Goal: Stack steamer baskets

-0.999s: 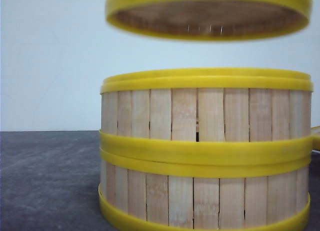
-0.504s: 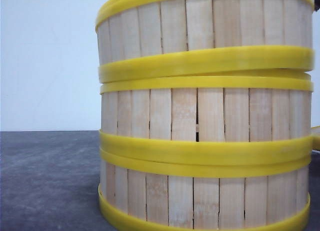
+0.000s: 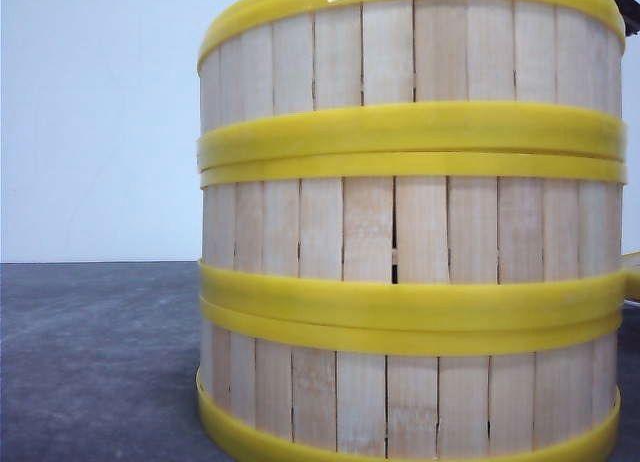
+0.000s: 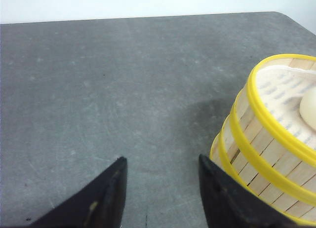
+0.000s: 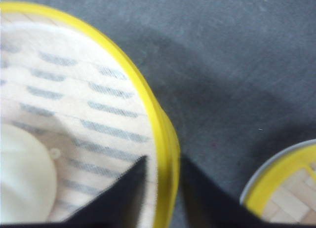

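Observation:
Three steamer baskets stand stacked close in the front view: the top one (image 3: 415, 67) sits level on the middle one (image 3: 415, 227), which rests on the bottom one (image 3: 415, 392). My right gripper (image 5: 163, 161) straddles the top basket's yellow rim (image 5: 165, 139), one finger inside and one outside, shut on the wall. A white bun (image 5: 22, 173) lies on the slatted floor inside. My left gripper (image 4: 160, 164) hangs open over the bare table beside the stack (image 4: 256, 154), holding nothing.
The steamer's woven lid lies on the table a short way from the stack; a sliver of it shows at the front view's right edge (image 3: 632, 272). The grey table (image 4: 123, 80) stretches to a pale wall behind.
The top basket came down from above the stack, landed tilted on the middle basket, and now sits level on it.

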